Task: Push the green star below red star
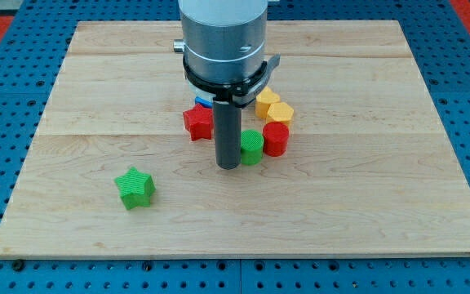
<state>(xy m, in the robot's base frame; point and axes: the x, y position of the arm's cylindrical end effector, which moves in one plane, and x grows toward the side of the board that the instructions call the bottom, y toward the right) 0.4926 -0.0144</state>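
The green star (135,187) lies at the lower left of the wooden board (365,204). The red star (197,122) sits near the board's middle, up and to the right of the green star. My tip (228,166) is down on the board just below and to the right of the red star, touching the left side of a green round block (252,147). The tip is well to the right of the green star and apart from it.
A red round block (276,139) stands right of the green round block. Two yellow blocks (273,107) lie above it. A blue block (203,102) peeks out behind the rod, above the red star. The arm's grey body (223,37) hides the board's upper middle.
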